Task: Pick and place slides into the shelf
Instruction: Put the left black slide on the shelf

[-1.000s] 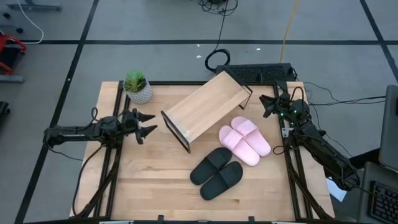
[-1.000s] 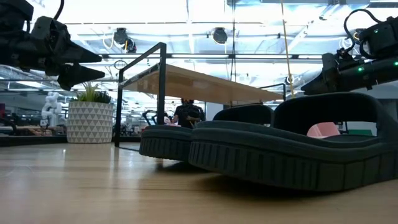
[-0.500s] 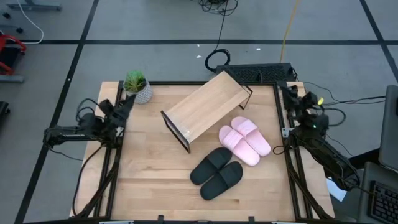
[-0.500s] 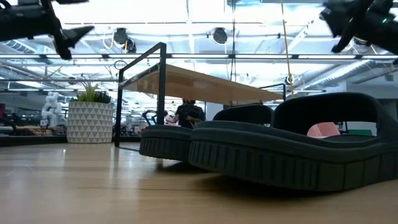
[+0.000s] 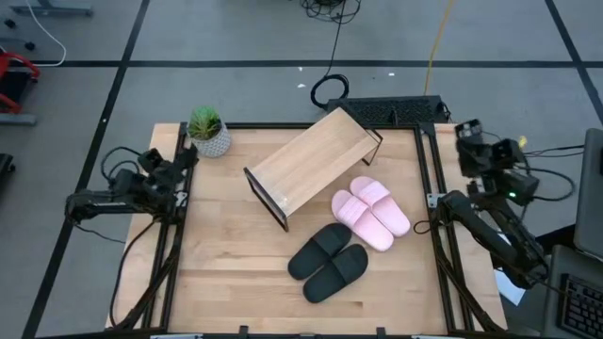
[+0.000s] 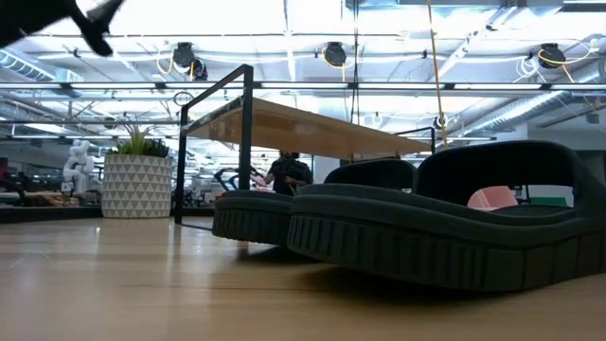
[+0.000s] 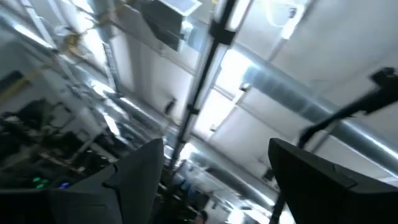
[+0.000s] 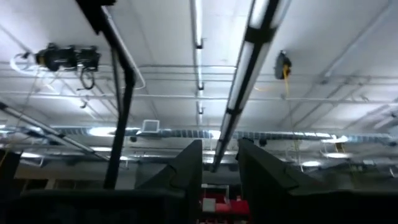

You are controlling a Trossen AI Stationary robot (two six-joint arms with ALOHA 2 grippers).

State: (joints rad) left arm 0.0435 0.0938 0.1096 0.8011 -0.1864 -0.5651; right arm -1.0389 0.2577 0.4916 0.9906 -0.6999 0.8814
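The shelf (image 5: 311, 166) stands slantwise on the far middle of the table, its board raised on dark end frames (image 6: 246, 142). The pale pink slides (image 5: 370, 213) lie side by side to the right of the shelf's near end. The black slides (image 5: 328, 262) lie soles down nearer to me and loom large in the low view (image 6: 426, 227). My left gripper (image 5: 182, 157) hovers at the table's left edge, tipped up and open (image 7: 216, 144). My right gripper (image 5: 465, 132) is beyond the right edge, also tipped up, its fingers slightly apart (image 8: 220, 144). Both wrist views show mostly ceiling.
A small potted plant (image 5: 208, 132) stands at the far left corner, just beyond my left gripper. Cables and a black box (image 5: 386, 108) lie behind the far edge. Bare wood (image 5: 226, 273) spreads over the near left of the table.
Both arms have drawn back from over the table and tipped their grippers upward. The left gripper has moved toward the left edge and risen. The right gripper has moved past the right edge and out of the low view. The slides and shelf have stayed put.
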